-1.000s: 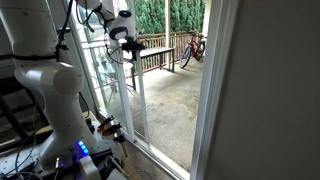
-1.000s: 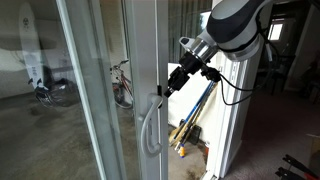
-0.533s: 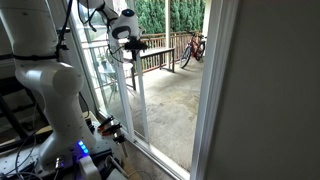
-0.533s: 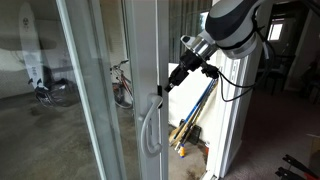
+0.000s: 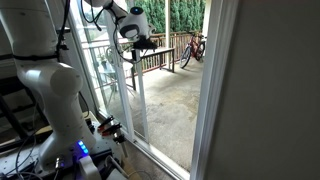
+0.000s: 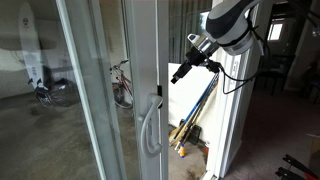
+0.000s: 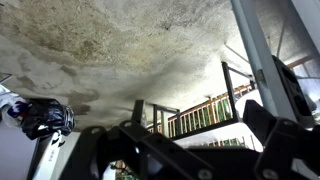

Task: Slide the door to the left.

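The door (image 5: 139, 100) is a tall glass pane in a thin white frame, and its leading edge stands beside the open gap to the patio. In an exterior view its stile (image 6: 146, 50) carries a white loop handle (image 6: 150, 122). My gripper (image 5: 141, 43) hovers at the door's edge, up high. It also shows in an exterior view (image 6: 182, 71), up and to the right of the handle and apart from it. In the wrist view my fingers (image 7: 190, 140) are spread with nothing between them.
A wide white jamb (image 5: 215, 90) bounds the opening on the far side. On the patio are a wooden railing (image 5: 160, 50) and a bicycle (image 5: 193, 48). Long-handled tools (image 6: 195, 125) lean behind the door. My arm's white base (image 5: 60, 100) stands close to the door.
My gripper has moved up and away from the door handle, further from the stile. The door itself has not visibly shifted.
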